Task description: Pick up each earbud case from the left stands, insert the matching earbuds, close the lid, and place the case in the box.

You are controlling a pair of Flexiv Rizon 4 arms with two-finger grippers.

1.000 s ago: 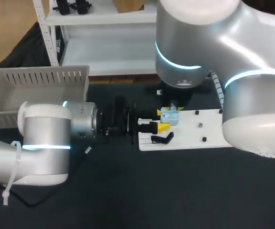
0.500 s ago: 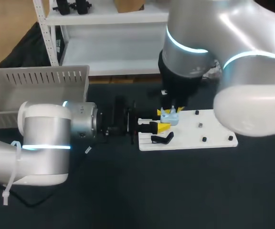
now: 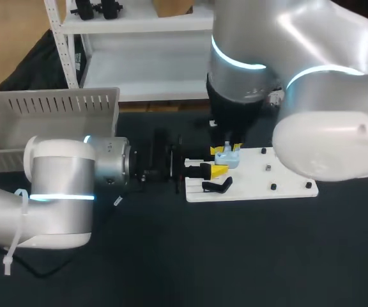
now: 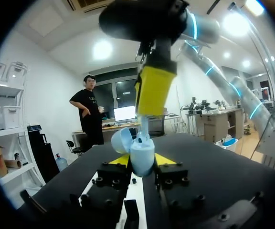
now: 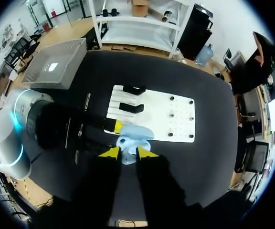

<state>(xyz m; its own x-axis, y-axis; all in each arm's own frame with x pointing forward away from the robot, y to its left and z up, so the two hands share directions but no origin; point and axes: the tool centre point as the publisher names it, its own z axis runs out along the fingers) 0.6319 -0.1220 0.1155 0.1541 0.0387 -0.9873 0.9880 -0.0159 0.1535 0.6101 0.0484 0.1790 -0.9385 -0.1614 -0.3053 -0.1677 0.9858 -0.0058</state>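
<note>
Earbud case (image 4: 141,155), light blue with its lid hinged open, is clamped from both sides between the yellow tips of the left gripper (image 4: 142,160), which holds it above the near edge of the white stand board (image 3: 286,182). Seen from the head view, the left arm enters from the left and lies low over the black counter (image 3: 171,256), with the case at its tips (image 3: 227,158). The right arm enters from the right and reaches toward the middle, so that the right gripper (image 3: 230,146) hangs directly above the open case. Its fingers stand narrow, pinched on a pale earbud (image 4: 143,126) whose lower end meets the case opening; whether the earbud is fully seated cannot be told. In the right wrist view the case lies just ahead of the right gripper (image 5: 128,153), with the board beyond it. Two black stands (image 5: 134,89) sit at the board end nearest the left arm, while small black pegs dot the other end. The grey box (image 3: 56,103) rests at the far left of the counter, well apart from the board.
</note>
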